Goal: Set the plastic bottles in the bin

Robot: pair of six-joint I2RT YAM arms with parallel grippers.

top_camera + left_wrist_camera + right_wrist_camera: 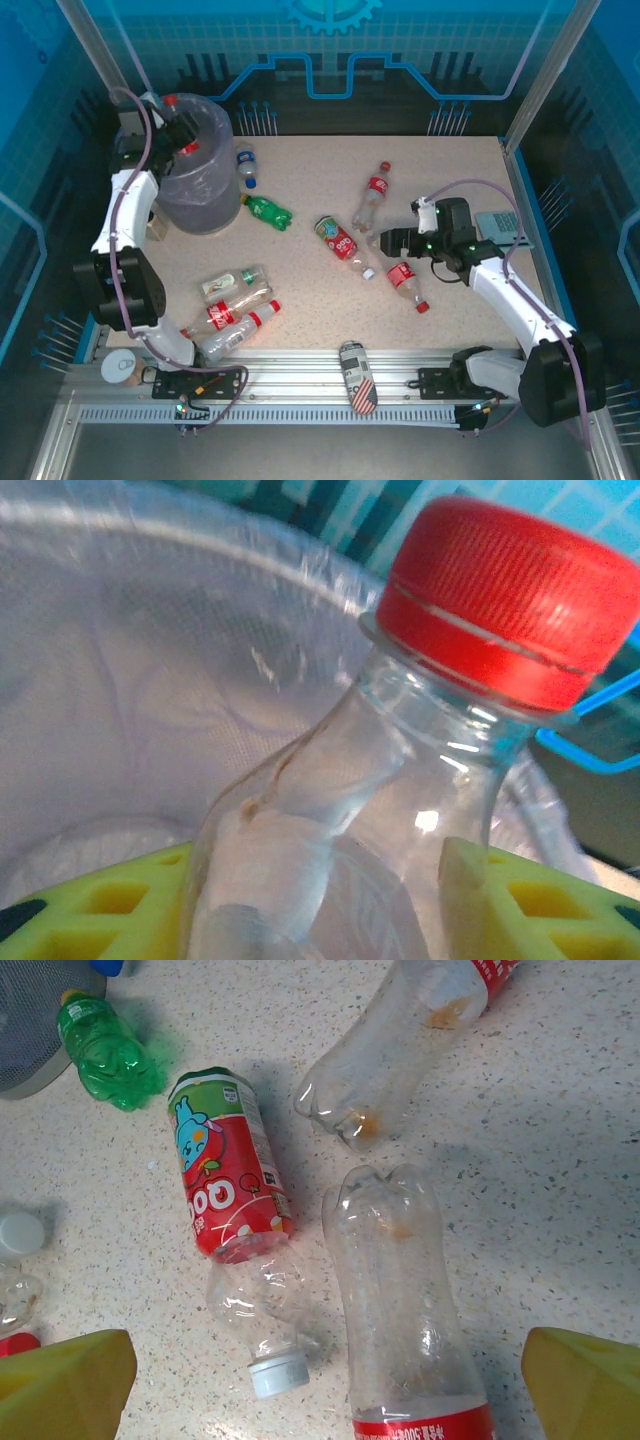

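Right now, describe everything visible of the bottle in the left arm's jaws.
The bottle is clear, thin plastic with a ribbed red cap and a creased dent down its neck, seemingly empty. The left gripper clamps its body between yellow jaws, cap pointing away from them. It hangs over the mouth of the bin, the bagged wall behind it.

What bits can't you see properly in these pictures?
- Left wrist view: held bottle, lower half runs off the bottom edge.
- Top view: bin, the left tool covers part of its opening.
- Right wrist view: nearest bottle, cap end cut off by the bottom edge.
- Top view: labels, print too small to read.
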